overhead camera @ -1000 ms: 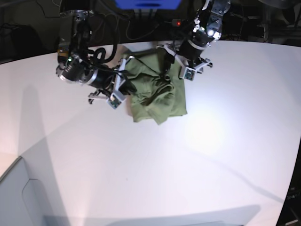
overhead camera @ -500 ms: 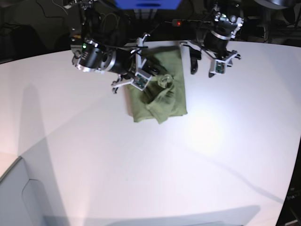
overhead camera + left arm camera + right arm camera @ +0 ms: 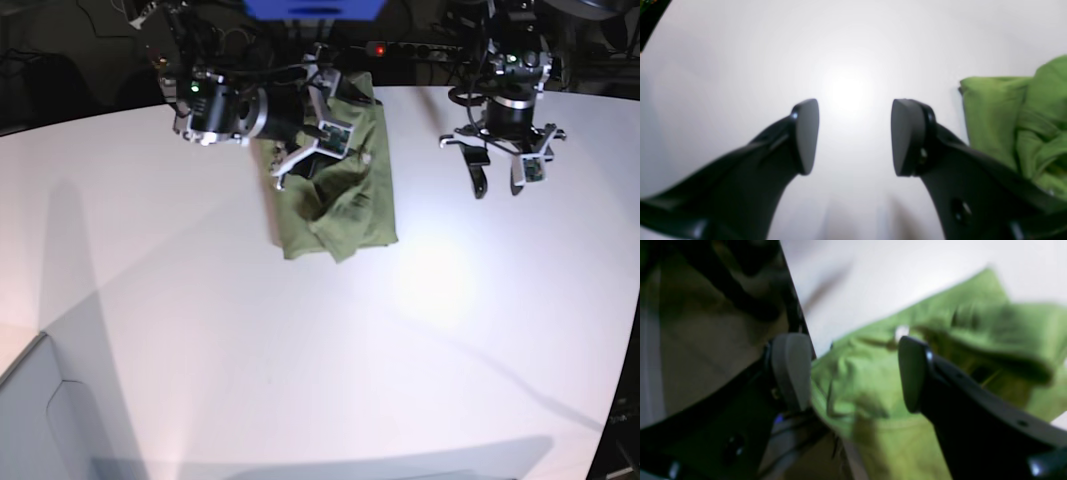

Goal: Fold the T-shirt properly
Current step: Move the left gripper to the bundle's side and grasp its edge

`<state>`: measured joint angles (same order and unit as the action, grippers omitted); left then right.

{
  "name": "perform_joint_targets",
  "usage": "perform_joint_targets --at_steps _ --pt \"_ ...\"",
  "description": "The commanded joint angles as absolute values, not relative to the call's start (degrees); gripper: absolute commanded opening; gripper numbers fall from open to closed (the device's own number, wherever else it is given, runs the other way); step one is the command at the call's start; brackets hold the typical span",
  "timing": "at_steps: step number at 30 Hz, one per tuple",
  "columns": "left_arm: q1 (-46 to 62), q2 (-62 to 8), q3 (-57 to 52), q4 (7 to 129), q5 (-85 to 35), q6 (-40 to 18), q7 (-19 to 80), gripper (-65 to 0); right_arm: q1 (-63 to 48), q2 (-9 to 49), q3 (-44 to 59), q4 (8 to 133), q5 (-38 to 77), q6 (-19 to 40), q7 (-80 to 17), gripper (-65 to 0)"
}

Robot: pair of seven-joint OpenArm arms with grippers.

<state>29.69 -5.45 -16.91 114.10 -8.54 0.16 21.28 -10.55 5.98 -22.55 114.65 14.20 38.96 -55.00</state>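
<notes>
The sage-green, wrinkled cotton T-shirt [image 3: 340, 205] lies in a rough, partly folded bundle on the far half of the white, matte table [image 3: 330, 360], with one rumpled flap doubled over its near right corner. In the right wrist view the cloth [image 3: 873, 380] appears blurred, filling the space below and beyond the fingers. The right gripper [image 3: 318, 135], black with white fittings, hangs over the far end of the shirt; its jaws stand spread with nothing pinched between them, one finger [image 3: 917, 373] dark against the fabric. The left gripper [image 3: 497, 178] hangs over bare table, well apart from the shirt on its other side, jaws likewise spread and empty. In the left wrist view, only the shirt's edge [image 3: 1013, 116] shows beside the black finger [image 3: 907, 136].
</notes>
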Motion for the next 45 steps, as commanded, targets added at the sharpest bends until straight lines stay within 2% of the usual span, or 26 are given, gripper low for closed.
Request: perform_joint_targets --at_steps 1,10,13,18,22,27,32,45 --pt "29.67 -5.23 -15.96 116.0 -8.66 0.13 19.91 -31.8 -9.98 6.29 -20.7 115.74 14.81 40.0 -53.93 -25.3" --pt "27.3 -4.44 -0.4 118.2 -8.04 0.48 19.65 -31.7 -10.51 6.11 -1.63 115.74 14.81 40.0 -53.93 -25.1" --pt "26.95 -4.53 4.18 118.11 -7.43 0.57 19.91 -27.9 -10.51 6.11 3.82 115.56 14.81 40.0 -54.37 -25.1" --pt "23.96 -4.44 12.0 117.05 3.91 0.57 20.0 -21.8 -10.51 6.11 8.57 115.47 14.81 40.0 -54.46 -25.1" --pt "20.88 -4.44 16.04 112.92 7.25 0.57 20.09 -21.1 -10.42 6.11 8.75 115.3 14.81 40.0 -54.46 -25.1" --pt "16.92 -4.44 16.22 106.33 6.73 0.57 20.09 -21.1 -10.42 6.2 8.75 115.3 14.81 40.0 -54.46 -25.1" --pt "15.69 -4.44 15.16 104.66 6.73 0.57 19.74 -21.2 -10.51 6.46 8.75 115.3 14.81 40.0 -54.46 -25.1" --pt "17.36 -4.35 -1.27 107.03 5.49 0.48 19.74 -21.2 -10.51 6.29 8.66 115.21 14.81 40.0 -54.46 -25.1"
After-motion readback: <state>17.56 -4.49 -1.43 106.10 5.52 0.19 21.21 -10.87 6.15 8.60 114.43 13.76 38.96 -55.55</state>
